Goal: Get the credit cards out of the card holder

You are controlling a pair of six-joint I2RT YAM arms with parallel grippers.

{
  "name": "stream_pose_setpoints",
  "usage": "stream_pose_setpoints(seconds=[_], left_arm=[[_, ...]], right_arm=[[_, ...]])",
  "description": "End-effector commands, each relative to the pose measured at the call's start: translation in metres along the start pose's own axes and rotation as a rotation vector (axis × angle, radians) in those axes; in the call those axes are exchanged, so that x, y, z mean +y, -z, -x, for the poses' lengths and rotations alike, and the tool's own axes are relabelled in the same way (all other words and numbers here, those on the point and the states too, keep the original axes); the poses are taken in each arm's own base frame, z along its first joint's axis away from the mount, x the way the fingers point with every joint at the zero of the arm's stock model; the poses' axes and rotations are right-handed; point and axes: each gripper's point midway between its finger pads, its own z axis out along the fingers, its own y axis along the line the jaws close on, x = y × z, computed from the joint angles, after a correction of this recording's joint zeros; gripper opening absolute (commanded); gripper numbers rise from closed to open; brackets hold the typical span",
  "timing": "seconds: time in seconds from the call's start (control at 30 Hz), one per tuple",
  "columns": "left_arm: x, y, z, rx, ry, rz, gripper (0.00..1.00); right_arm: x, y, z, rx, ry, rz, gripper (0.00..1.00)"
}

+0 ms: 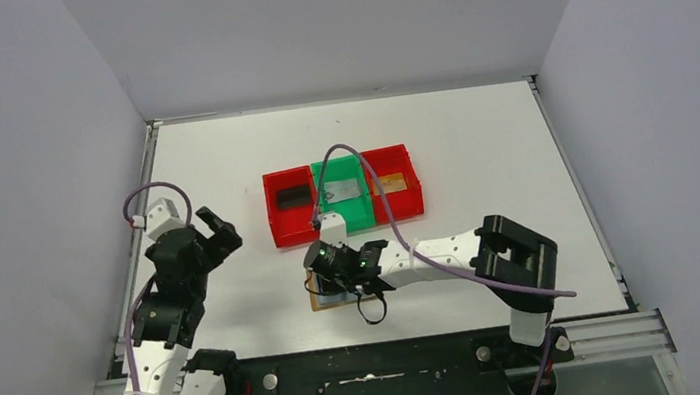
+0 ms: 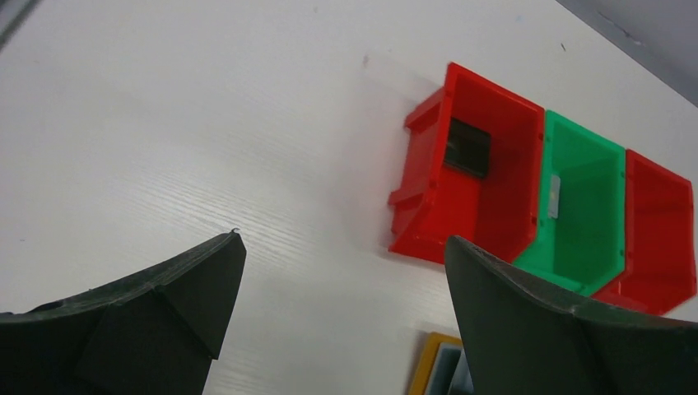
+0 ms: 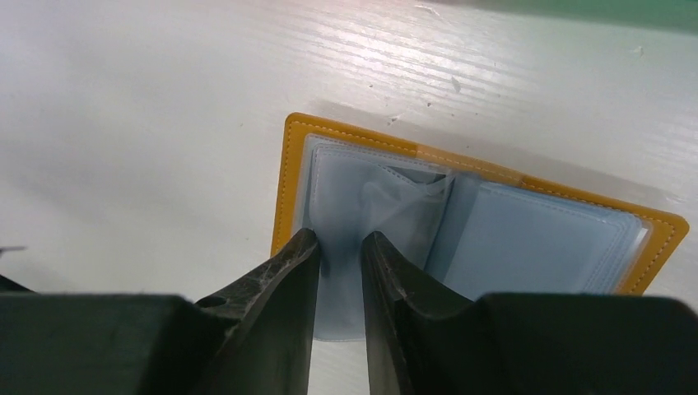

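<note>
At 9 o'clock of the bin row, the left gripper (image 1: pixel 218 227) hovers above the table (image 1: pixel 480 141) with its fingers spread wide and nothing between them. One card lies in each bin: a black card (image 1: pixel 292 197) in the left red bin (image 1: pixel 280 232), a silver-grey card (image 1: pixel 345 191) in the green bin (image 1: pixel 355 220) and an orange-brown card (image 1: pixel 401 182) in the right red bin (image 1: pixel 410 208). The emptying therefore looks all but done, and the step in hand seems to be a last check or pull at the sleeves. At 6 o'clock of the green bin, the card holder (image 3: pixel 527 234) lies open and flat on the table. It has a tan stitched border around pale blue sleeves, and the left sleeve is rumpled and gaping, with no card showing inside. The right gripper (image 3: pixel 339 240) bears on that sleeve's near edge with its jaws drawn close, leaving a slim gap. Whether they pinch the film cannot be told. The next move probably calls for a gentle lift to confirm the pockets are empty.
</note>
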Motion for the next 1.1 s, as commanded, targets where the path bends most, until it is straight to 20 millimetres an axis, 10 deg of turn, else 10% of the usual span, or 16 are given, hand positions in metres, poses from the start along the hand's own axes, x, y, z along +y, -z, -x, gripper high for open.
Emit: stream_pose_setpoints(seconds=[0.0, 0.47, 1.07], left_arm=[[-0.050, 0.005, -0.022, 0.124, 0.055, -0.264, 0.93], [-0.094, 0.034, -0.116, 0.577, 0.171, -0.591, 0.89], [-0.107, 0.051, -0.177, 0.709, 0.154, -0.606, 0.88]], right_arm=[[0.027, 0.015, 0.032, -0.084, -0.103, 0.197, 0.26], [0.019, 0.016, 0.029, -0.057, -0.262, 0.403, 0.30], [0.012, 0.021, 0.027, -0.065, -0.332, 0.464, 0.35]])
